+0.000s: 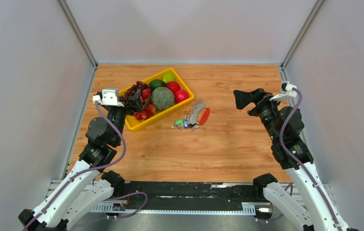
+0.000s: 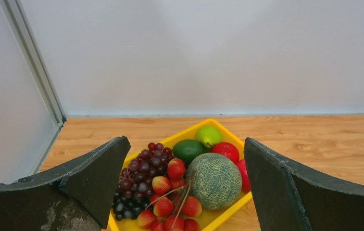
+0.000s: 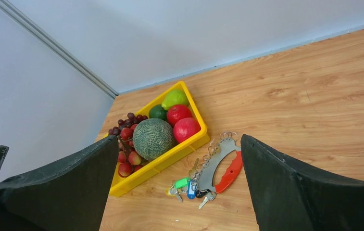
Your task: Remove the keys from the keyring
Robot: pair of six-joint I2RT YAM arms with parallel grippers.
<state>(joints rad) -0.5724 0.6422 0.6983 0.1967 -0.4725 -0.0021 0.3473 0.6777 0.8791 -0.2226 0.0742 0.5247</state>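
Note:
The keyring (image 1: 199,114) is a silver-grey crescent plate with a red handle (image 1: 205,116), lying flat on the wooden table just right of the yellow tray. Small rings line its outer edge. The keys (image 1: 184,123), with green, blue and yellow tags, lie bunched at its near-left end. In the right wrist view the crescent (image 3: 217,163) and the keys (image 3: 189,186) lie between and beyond the fingers. My right gripper (image 3: 180,142) is open and empty, raised well right of the keyring (image 1: 243,98). My left gripper (image 2: 184,147) is open and empty above the tray's left end (image 1: 132,102). The left wrist view does not show the keyring.
A yellow tray (image 1: 137,126) holds a melon (image 1: 163,97), grapes, strawberries, a lime, an avocado and red fruit. It stands at centre left, its right edge close to the keys. Grey walls enclose the table on three sides.

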